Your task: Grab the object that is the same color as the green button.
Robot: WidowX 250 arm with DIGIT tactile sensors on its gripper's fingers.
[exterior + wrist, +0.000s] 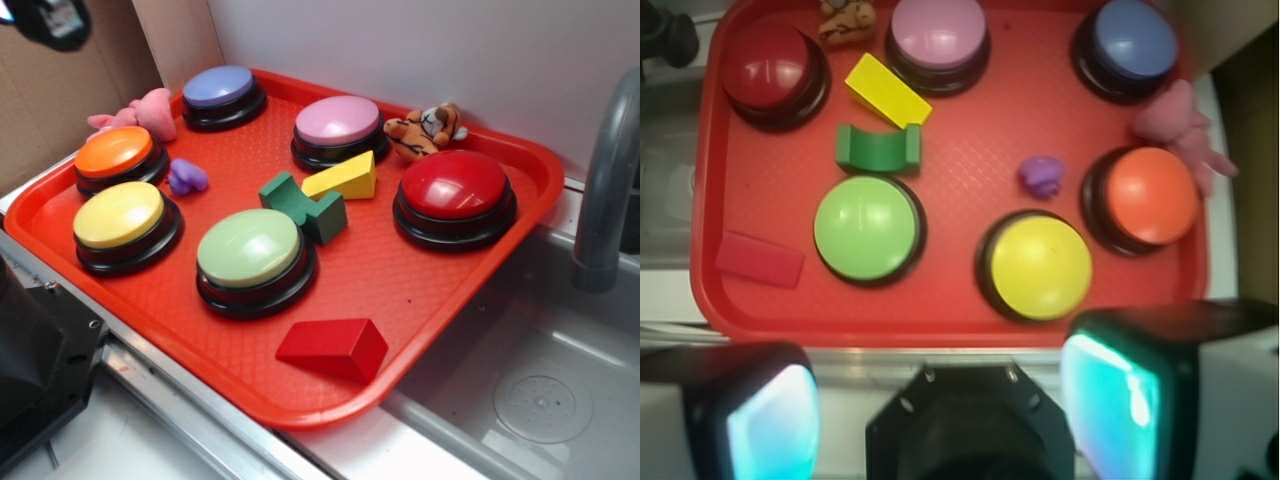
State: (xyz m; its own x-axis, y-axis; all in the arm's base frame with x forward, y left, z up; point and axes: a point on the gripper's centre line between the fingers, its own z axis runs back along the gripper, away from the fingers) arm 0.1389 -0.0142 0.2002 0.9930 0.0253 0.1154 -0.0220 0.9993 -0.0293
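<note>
- While my gripper [940, 400] hangs off the tray's near edge, its two fingers [1120, 400] sit spread wide apart with nothing between them; in the wrist view they fill the bottom of frame.
- Closest to the fingers I see the yellow button [1037, 266] and the green button [868, 227], both along the red tray's [960, 325] near edge.
- Green block [878, 149], U-notch, lies near the tray's middle, just behind the green button on its far side; apart from it, I think, though the exterior view shows them very close.
- Yellow wedge [887, 92] sits just beyond the green block; touching or not, I cannot tell.
- Red block [759, 260] lies flat at one near corner of the tray, next to the green button.
- Small purple toy [1041, 176] sits between the yellow button and the orange button [1150, 196].
- Far edge: red button [770, 65], pink button [938, 35], blue button [1132, 42].
- Tiger plush [425, 130] rests at the far edge between red and pink buttons.
- Pink plush [140, 115] lies on the tray rim by the orange button.
- Sink [540, 380] adjoins the tray's side by the red block.
</note>
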